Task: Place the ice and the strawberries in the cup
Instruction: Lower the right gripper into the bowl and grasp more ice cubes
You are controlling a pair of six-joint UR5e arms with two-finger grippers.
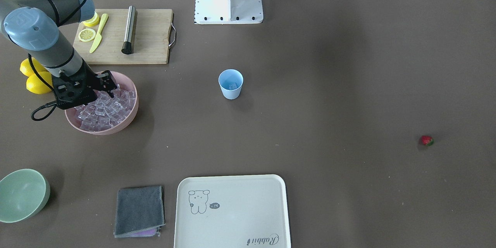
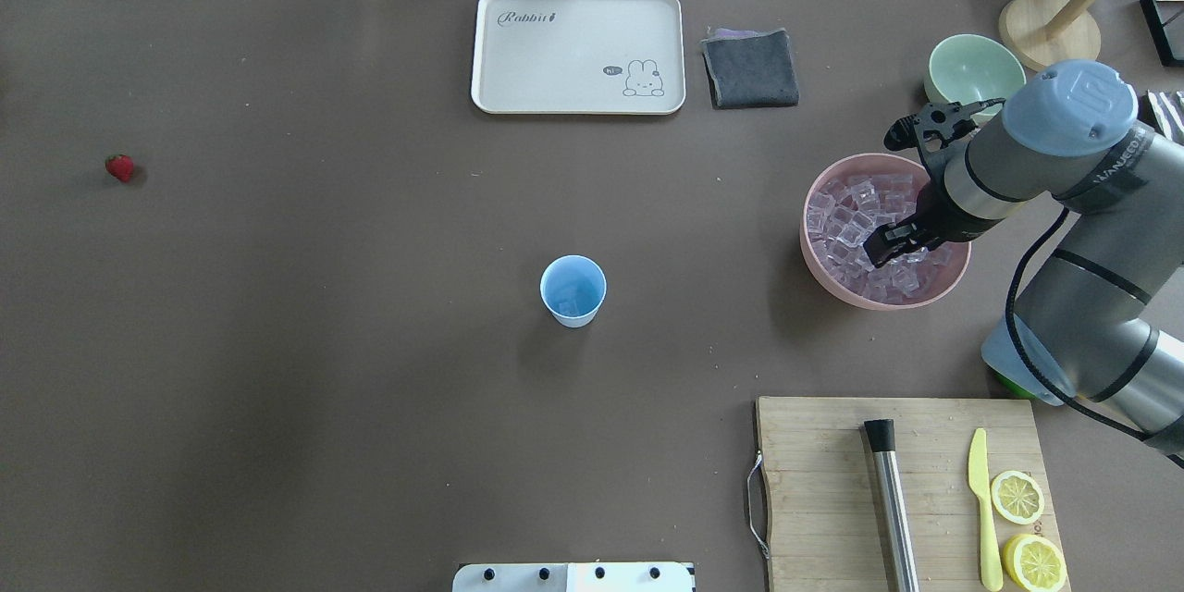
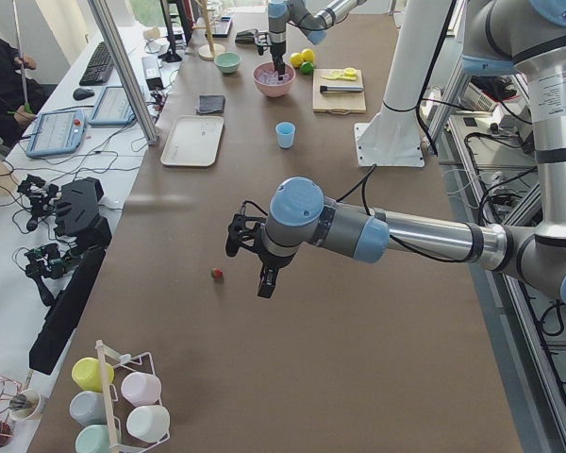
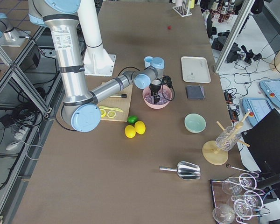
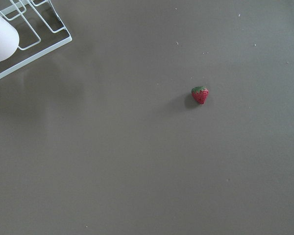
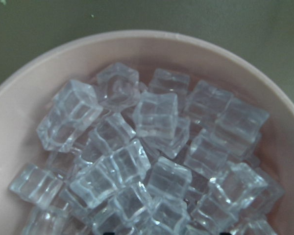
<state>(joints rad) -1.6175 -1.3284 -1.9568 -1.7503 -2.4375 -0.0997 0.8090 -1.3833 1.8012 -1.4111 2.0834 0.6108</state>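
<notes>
The ice [image 6: 154,115] looked clear and glassy in a smooth, matt bowl [image 6: 14,127]. The table [image 1: 329,85] was matt, the board [image 1: 151,38] pale wood, the rod [image 1: 130,27] brushed metal, the cloth [image 1: 139,209] fuzzy, the cup [image 1: 231,92] smooth plastic.

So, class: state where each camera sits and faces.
Front: across table, facing robot base; right arm.
Overhead: behind robot, downward; right arm over pink bowl.
Left side: table end; left arm by strawberry.
Right side: opposite end; right arm.
Left wrist: above strawberry; no body.
Right wrist: above ice; body barely shows.
Front, overhead share cup.
</notes>
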